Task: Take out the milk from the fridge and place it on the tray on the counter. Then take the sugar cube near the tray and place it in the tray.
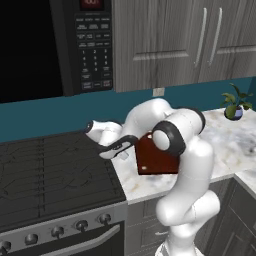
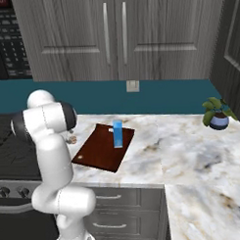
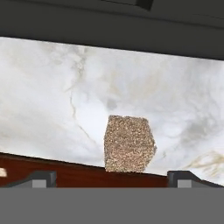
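Your gripper [image 3: 111, 177] is spread wide, holding nothing, with the cube [image 3: 129, 143] ahead of its fingertips on the counter [image 3: 52, 100], just beside the tray [image 2: 101, 149]; milk [image 2: 117, 133] stands on the tray.

Looking forward and down from behind the arm, both sharing the tray [image 2: 101, 149] on the counter [image 2: 192, 153]; hand view close over the sugar cube [image 3: 129, 144]

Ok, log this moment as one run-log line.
milk: upright on tray | sugar cube: on counter beside tray, not gripped | gripper: open, fingertips still short of and above cube | next: likely close on cube
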